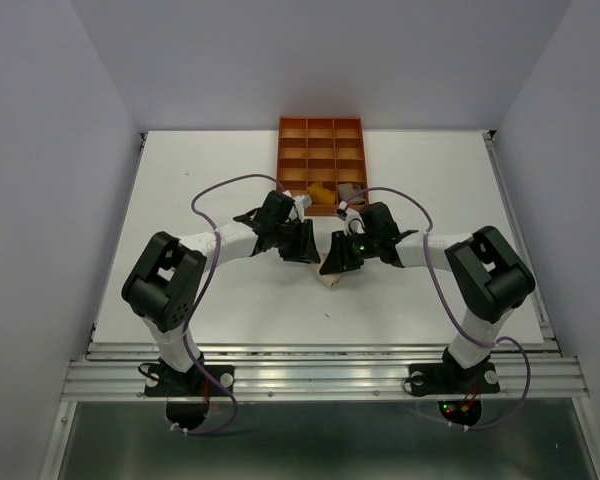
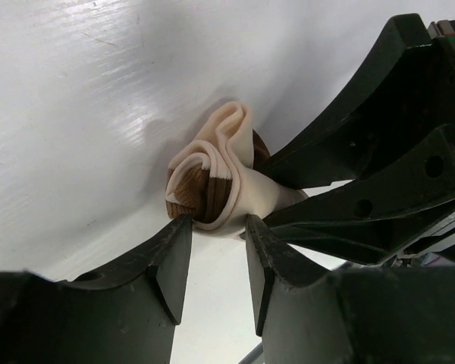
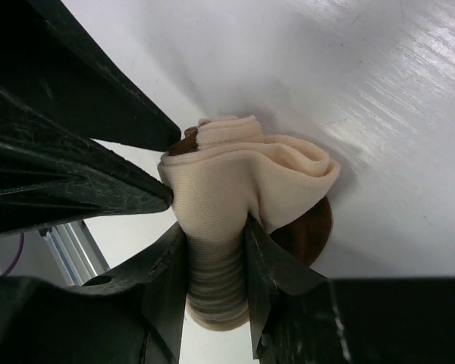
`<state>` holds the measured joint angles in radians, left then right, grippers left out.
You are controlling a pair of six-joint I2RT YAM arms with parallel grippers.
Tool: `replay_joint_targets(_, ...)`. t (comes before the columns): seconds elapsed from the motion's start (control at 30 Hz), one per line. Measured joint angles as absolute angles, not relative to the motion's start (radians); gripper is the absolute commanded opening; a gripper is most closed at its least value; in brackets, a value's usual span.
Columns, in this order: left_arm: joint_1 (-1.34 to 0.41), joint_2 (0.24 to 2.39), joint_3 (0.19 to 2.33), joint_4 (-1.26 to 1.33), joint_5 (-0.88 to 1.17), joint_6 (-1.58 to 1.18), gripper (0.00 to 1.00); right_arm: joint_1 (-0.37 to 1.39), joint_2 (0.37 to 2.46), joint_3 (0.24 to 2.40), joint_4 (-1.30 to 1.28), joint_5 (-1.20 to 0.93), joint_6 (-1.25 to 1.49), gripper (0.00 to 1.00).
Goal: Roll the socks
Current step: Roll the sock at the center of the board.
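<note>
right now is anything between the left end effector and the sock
Nothing visible does: the left end effector sits right at the brown-and-cream sock, while the right end effector pinches it from the opposite side.

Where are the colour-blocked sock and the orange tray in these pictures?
colour-blocked sock (image 3: 250, 178): right wrist view, its cream fold.
orange tray (image 1: 322, 120): top external view, its far rim.

White table (image 1: 180, 200), glossy, fine scratches visible in the wrist views. Orange tray (image 1: 281, 150) stands at the far edge, centre. Sock (image 3: 243, 171), cream and brown, bunched into a roll at mid-table, near side of the tray; surface contact unclear.
</note>
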<state>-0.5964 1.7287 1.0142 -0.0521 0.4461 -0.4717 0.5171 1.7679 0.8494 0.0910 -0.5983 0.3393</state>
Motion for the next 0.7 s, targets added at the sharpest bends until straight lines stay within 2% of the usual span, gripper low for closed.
replay_joint_targets(0.13, -0.601, 1.728, 1.016, -0.069, 0.412, -0.469, 0.5, 0.516, 1.77, 0.849, 0.094, -0.607, 0.326, 0.01)
replay_joint_targets(0.17, -0.601, 1.726, 1.016, -0.076, 0.402, -0.47, 0.64, 0.516, 1.77, 0.849, 0.094, -0.607, 0.324, 0.01)
replay_joint_targets(0.2, -0.604, 1.718, 1.016, -0.083, 0.384, -0.469, 0.99, 0.516, 1.77, 0.849, 0.094, -0.609, 0.318, 0.01)
replay_joint_targets(0.47, -0.611, 1.661, 1.022, -0.1, 0.338, -0.466, 0.98, 0.516, 1.769, 0.847, 0.094, -0.614, 0.297, 0.01)
replay_joint_targets(0.7, -0.614, 1.667, 1.026, -0.106, 0.34, -0.461, 0.89, 0.516, 1.769, 0.847, 0.094, -0.617, 0.289, 0.01)
